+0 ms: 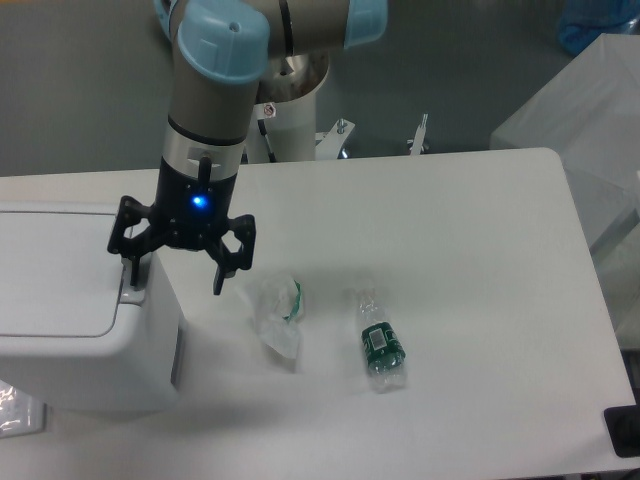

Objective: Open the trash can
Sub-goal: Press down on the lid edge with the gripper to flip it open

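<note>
Just trash can (pixel 70 330) under fingers (pixel 131 276)

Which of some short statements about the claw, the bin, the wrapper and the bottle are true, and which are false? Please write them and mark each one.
1. The claw is open, with one finger over the grey tab of the trash can. True.
2. The lid of the trash can is standing open. False: it lies flat and closed.
3. The bottle stands upright on the table. False: it lies on its side.
4. The crumpled wrapper lies between the trash can and the bottle. True.
5. The claw is holding the wrapper. False: it holds nothing; the wrapper lies on the table.
</note>
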Action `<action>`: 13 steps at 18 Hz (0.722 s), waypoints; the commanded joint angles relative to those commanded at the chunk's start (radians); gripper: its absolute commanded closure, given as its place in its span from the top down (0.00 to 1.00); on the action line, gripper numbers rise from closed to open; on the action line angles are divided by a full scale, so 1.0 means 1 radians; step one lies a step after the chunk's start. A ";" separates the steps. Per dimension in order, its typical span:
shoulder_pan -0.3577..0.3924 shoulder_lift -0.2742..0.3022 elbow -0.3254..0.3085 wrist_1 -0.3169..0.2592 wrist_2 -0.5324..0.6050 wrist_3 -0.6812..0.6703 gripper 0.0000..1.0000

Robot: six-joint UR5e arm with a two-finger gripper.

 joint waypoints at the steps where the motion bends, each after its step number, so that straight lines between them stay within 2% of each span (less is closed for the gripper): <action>1: 0.000 0.000 0.000 0.000 0.000 -0.002 1.00; 8: 0.000 0.002 0.006 -0.002 -0.002 -0.003 1.00; 13: 0.008 0.002 0.106 0.002 0.000 0.023 1.00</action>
